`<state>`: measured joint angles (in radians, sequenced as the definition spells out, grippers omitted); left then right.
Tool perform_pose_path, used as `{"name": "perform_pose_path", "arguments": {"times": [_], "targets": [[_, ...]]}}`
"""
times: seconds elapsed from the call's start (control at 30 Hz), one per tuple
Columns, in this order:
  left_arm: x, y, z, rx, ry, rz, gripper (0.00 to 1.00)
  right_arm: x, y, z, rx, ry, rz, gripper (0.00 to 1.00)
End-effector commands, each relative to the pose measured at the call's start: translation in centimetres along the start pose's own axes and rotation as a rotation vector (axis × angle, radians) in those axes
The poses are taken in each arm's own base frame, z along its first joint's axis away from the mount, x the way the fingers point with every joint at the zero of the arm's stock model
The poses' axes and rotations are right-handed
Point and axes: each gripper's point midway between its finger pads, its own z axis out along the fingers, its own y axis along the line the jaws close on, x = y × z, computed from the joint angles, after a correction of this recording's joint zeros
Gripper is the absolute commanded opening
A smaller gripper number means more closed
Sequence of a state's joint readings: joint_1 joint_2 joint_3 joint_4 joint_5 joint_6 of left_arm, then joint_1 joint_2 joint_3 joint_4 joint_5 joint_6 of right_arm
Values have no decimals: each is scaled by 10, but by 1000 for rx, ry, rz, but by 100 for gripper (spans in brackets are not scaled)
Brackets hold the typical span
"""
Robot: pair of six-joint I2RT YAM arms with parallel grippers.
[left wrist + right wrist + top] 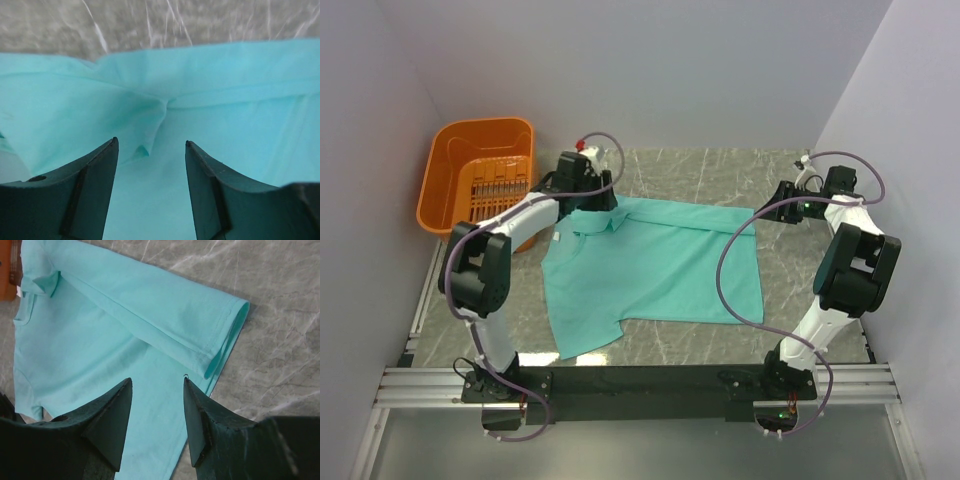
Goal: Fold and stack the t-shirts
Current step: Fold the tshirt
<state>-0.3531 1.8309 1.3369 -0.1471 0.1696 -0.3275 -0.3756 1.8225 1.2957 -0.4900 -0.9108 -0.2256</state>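
Your work surface is the grey marbled bench [720,170], walled in on three sides by plain panels. On it, between the two arms, you see the teal t-shirt [660,265] lying spread out, its neck end toward your left and its hem end toward your right. A strip along its far edge is doubled over onto the body, and one sleeve juts toward the arm bases at the near left. The left arm [480,270] reaches out to the neck end of the shirt. The right arm [845,270] bends back to the far right corner of the cloth. The orange plastic basket [450,190] sits at the far left corner of the bench, near the shirt's neck end. The left pincer [151,142] stands spread just above the folded strip. In its wrist view a small pucker of cloth rises in the gap between the two dark fingers [85,190], and nothing is pinched. The right pincer [157,380] is likewise spread, hovering over the hem end, where the doubled edge ends in a stitched corner; it holds nothing. A small white neck label [558,236] shows at the shirt's left edge.
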Motion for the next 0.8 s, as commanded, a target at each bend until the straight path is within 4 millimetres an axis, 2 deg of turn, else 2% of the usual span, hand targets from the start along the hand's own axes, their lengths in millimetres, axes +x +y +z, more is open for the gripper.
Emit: {"name": "perform_pose_path", "arguments": {"times": [0.0,0.27,0.53,0.73,0.77], "targets": [[-17,-7,0,-47,-31,79,61,-7,5,0,-30,-25,-10,53],[-12,-1,14,-156,2,143,62,-3,3,2,-32,-18,8,53],[17,-7,37,-136,105,158,56,-1,3,3,-41,-13,19,53],[37,-8,46,-146,163,174,44,0,2,0,-56,-16,37,53],[40,-10,47,-146,170,183,39,-1,2,-1,-58,-21,37,53]]}}
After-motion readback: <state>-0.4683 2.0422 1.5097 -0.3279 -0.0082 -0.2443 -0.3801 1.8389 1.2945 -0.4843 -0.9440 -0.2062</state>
